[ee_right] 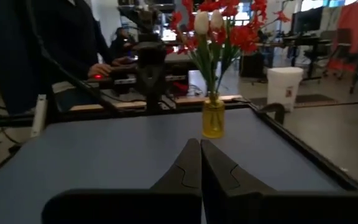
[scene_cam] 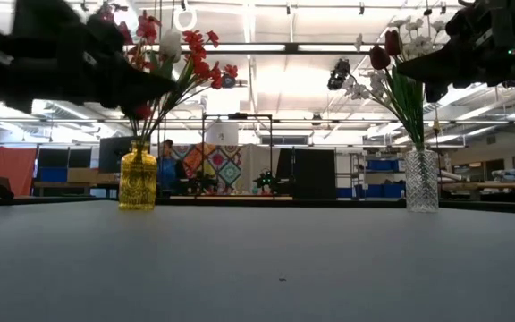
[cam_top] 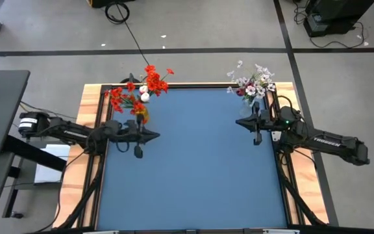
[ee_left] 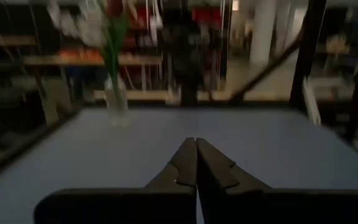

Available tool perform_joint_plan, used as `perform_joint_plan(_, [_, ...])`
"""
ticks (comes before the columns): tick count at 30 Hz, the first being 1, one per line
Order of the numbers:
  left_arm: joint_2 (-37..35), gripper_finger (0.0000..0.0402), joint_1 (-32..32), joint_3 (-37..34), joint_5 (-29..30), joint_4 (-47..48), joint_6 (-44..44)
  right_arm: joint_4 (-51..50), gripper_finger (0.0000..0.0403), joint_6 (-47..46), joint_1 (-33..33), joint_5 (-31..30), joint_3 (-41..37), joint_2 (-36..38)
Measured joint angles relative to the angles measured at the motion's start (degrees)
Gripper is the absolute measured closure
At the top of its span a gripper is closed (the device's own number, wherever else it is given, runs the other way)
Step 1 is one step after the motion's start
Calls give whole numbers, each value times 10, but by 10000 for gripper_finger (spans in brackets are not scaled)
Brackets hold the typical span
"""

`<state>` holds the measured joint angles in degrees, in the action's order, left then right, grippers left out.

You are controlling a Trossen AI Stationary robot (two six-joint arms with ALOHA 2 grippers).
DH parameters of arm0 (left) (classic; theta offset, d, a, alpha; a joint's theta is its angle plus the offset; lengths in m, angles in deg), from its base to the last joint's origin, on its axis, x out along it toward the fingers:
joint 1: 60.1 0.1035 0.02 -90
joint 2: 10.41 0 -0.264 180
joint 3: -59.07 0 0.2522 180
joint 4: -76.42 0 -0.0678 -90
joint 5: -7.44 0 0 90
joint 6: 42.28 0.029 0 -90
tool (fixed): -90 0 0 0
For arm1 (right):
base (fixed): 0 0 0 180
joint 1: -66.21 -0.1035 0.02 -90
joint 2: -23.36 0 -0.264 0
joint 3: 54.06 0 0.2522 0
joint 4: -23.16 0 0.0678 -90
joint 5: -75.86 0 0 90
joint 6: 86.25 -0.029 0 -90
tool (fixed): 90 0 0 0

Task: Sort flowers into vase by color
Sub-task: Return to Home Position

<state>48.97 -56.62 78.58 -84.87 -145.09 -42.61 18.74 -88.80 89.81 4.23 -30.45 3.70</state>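
A yellow glass vase (scene_cam: 138, 177) stands at the table's far left corner, holding red and orange-red flowers (cam_top: 147, 83) plus white buds (ee_right: 202, 22). A clear glass vase (scene_cam: 421, 181) at the far right corner holds white and pale pink flowers (cam_top: 252, 82) and a dark red bud (scene_cam: 392, 43). All stems stand in the vases. My left gripper (cam_top: 156, 136) hovers shut above the table's left side, just on the near side of the yellow vase. My right gripper (cam_top: 239, 121) hovers shut near the clear vase. Neither carries anything.
The blue table top (cam_top: 193, 162) stretches between the two arms, framed by a wooden border (cam_top: 89, 117). A person (ee_right: 55, 43) sits at a desk beyond the table's left edge. Cables (cam_top: 119, 13) lie on the floor behind.
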Motion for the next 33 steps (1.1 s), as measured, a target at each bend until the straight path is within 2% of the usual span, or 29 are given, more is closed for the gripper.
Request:
perform_joint_plan(2, [-12,398,7,-24,1,-38,-7,-6,403,-4,11,26,0,0])
perform_joint_plan(6, [-53,398,23,-53,-2,-41,-21,-41,403,-8,40,85,0,2])
perform_joint_plan(12, [-124,398,72,-52,-78,84,-29,-58,403,-16,87,68,0,37])
perform_joint_plan(18, [-186,398,103,-52,-114,116,-16,-106,403,-15,144,117,0,85])
perform_joint_plan(24, [-262,398,104,-52,-136,241,-5,-133,403,7,184,157,0,123])
perform_joint_plan(29, [-303,397,105,-52,-136,291,0,-103,403,-8,197,167,-17,140])
perform_joint_plan(33, [-341,397,95,-53,-169,320,1,-79,403,-47,195,183,-34,149])
